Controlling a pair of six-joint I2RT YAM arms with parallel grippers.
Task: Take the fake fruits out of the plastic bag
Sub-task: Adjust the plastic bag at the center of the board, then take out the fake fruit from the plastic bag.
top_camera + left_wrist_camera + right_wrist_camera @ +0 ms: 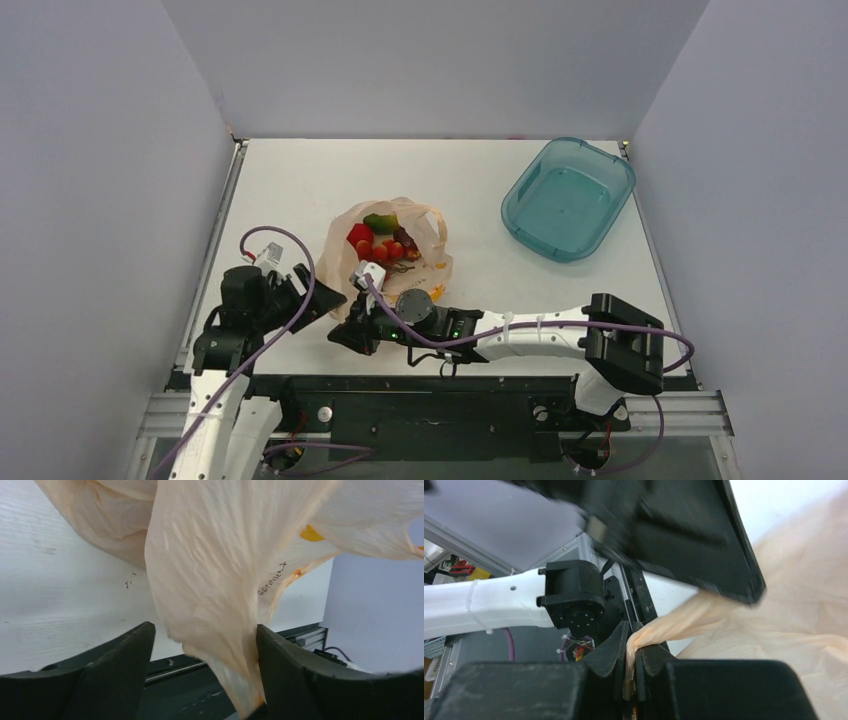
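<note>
The pale-orange plastic bag lies mid-table with its mouth open upward. Inside it show the fake fruits: red pieces, a green one and a dark maroon one. My right gripper is shut on a bunched fold of the plastic bag at its near edge; from above this gripper sits just in front of the bag. My left gripper stands open, with a hanging fold of the plastic bag between its fingers, brushing the right one. From above, the left gripper is at the bag's near-left corner.
A teal translucent tub stands at the back right of the table with nothing in it. The two grippers sit close together at the bag's near side. The left gripper's black finger looms just above the right gripper. Grey walls enclose the table.
</note>
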